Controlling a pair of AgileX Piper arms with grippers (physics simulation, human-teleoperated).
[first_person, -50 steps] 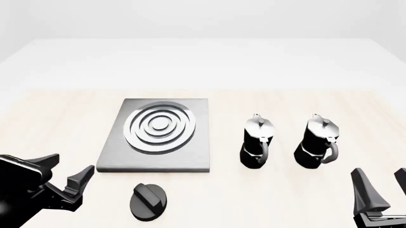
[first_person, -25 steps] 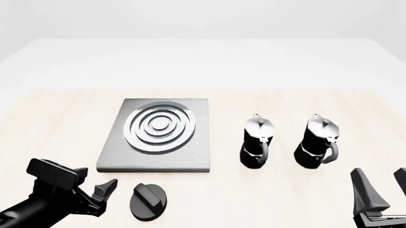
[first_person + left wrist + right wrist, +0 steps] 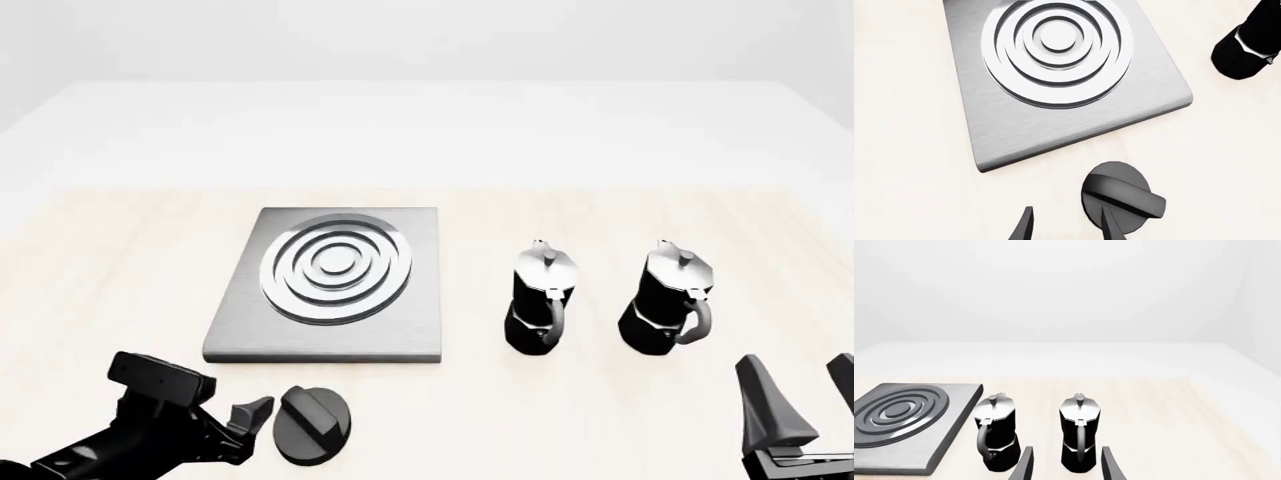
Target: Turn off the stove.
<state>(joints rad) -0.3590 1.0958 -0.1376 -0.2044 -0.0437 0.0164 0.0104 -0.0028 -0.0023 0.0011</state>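
The stove is a flat grey plate (image 3: 400, 335) with silver burner rings (image 3: 336, 268), left of the table's middle. Its round black knob (image 3: 314, 425) with a raised ridge lies on the table just in front of the plate. My left gripper (image 3: 211, 396) is open and low, just left of the knob. In the left wrist view the knob (image 3: 1121, 196) sits beside the open fingers (image 3: 1066, 226), with one fingertip (image 3: 1108, 224) over its near edge and nothing held. My right gripper (image 3: 807, 400) is open and empty at the front right.
Two black-and-silver moka pots (image 3: 543, 297) (image 3: 667, 300) stand upright right of the plate, handles facing me. The right wrist view shows them (image 3: 996, 432) (image 3: 1079, 432) just beyond the right gripper (image 3: 1067, 465). One pot's base (image 3: 1247, 45) shows in the left wrist view.
My left gripper has moved right and forward along the table's front, from the far left corner to right beside the knob. The right arm, knob and pots have not moved.
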